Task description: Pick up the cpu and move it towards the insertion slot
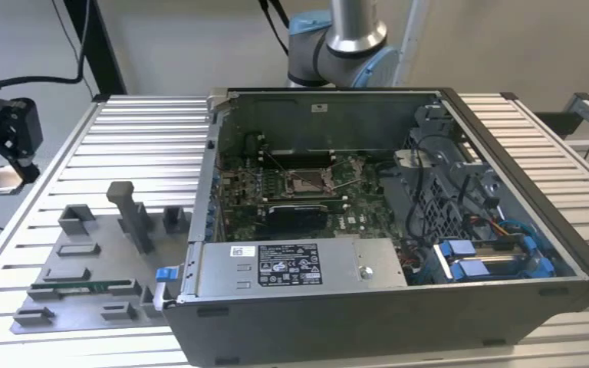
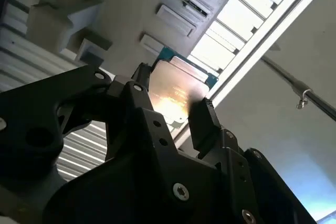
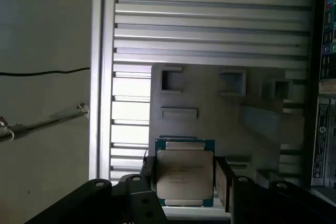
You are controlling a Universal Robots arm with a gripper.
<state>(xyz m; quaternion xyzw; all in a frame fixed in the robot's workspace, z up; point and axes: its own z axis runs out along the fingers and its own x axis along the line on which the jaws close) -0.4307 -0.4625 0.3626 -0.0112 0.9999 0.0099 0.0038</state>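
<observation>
The gripper [image 1: 3, 170] sits at the far left edge of the exterior view, its 2 fingers [image 3: 222, 179] clamped on opposite sides of the cpu [image 3: 185, 178]. The insertion slot [image 1: 310, 181] lies well apart at frame centre, inside the open computer case [image 1: 376, 322].

Exterior view: bright, even light; worktop [image 1: 120, 130] slats pale, sheen at upper left of frame; case [image 1: 376, 322] interior shaded, darkest mid-frame. Second wrist view: dim, end effector [image 2: 172, 94] near-silhouette, warm glare on cpu [image 2: 181, 82], slats blown white. First wrist view: dim, backlit, one worktop strip overexposed.
</observation>
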